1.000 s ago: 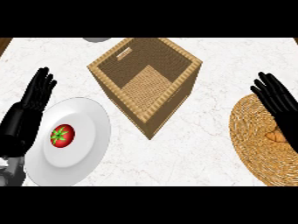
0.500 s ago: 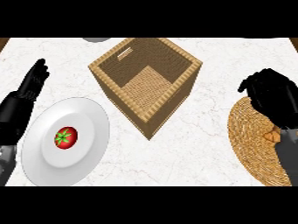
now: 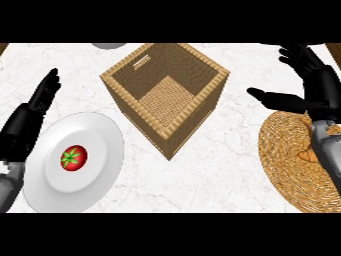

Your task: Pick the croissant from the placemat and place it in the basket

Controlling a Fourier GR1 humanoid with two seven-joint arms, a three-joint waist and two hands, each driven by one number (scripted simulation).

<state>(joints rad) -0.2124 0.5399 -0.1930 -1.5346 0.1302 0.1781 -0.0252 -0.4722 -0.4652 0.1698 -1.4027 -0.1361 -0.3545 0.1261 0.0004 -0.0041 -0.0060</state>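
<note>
Since the earlier frame the right hand [image 3: 317, 82] had risen past the round woven straw placemat [image 3: 291, 155] at the worktop's right edge, fingers spread. One square wicker basket [image 3: 165, 95], one white plate [image 3: 92, 155], one tomato [image 3: 73, 158]; one golden croissant [image 3: 306, 156] lay on the placemat, half hidden. The left hand [image 3: 29, 117] rested with straight fingers.

On the worktop [image 3: 225, 165] the basket [image 3: 165, 95] stood mid-rear, the plate [image 3: 92, 145] with a tomato [image 3: 73, 158] on it lay to its left, and the placemat [image 3: 291, 160] carrying the croissant [image 3: 306, 157] lay to its right.
</note>
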